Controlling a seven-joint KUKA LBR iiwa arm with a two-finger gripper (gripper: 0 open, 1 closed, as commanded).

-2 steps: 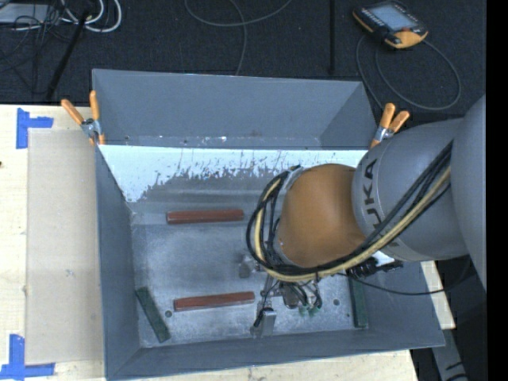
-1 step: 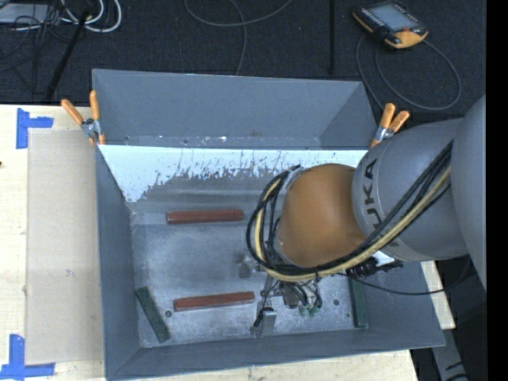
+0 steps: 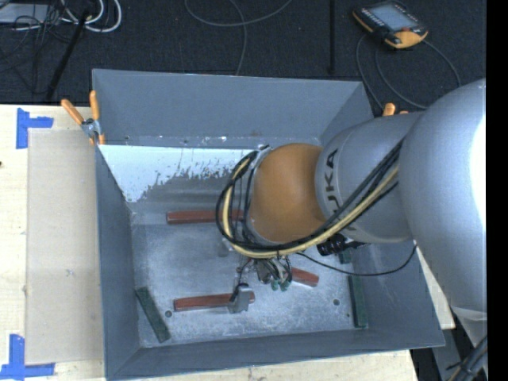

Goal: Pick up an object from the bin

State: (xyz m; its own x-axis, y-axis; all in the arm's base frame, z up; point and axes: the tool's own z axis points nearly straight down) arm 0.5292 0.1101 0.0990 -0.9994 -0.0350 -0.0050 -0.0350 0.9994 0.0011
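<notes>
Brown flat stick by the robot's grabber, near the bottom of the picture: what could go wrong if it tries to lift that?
1. The gripper sits at the right end of the long reddish-brown flat stick, not its middle, so the stick might tip and slip out.
2. It lies flat on the grey metal bin floor, so the gripper may scrape that floor.
3. A shorter reddish-brown piece close on the gripper's right could get knocked.

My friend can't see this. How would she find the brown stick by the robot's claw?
Find the grey bin and look at its floor, low in the view. A flat reddish-brown stick lies there, its right end at the gripper. The other long brown stick lies higher up, away from the gripper.
</notes>
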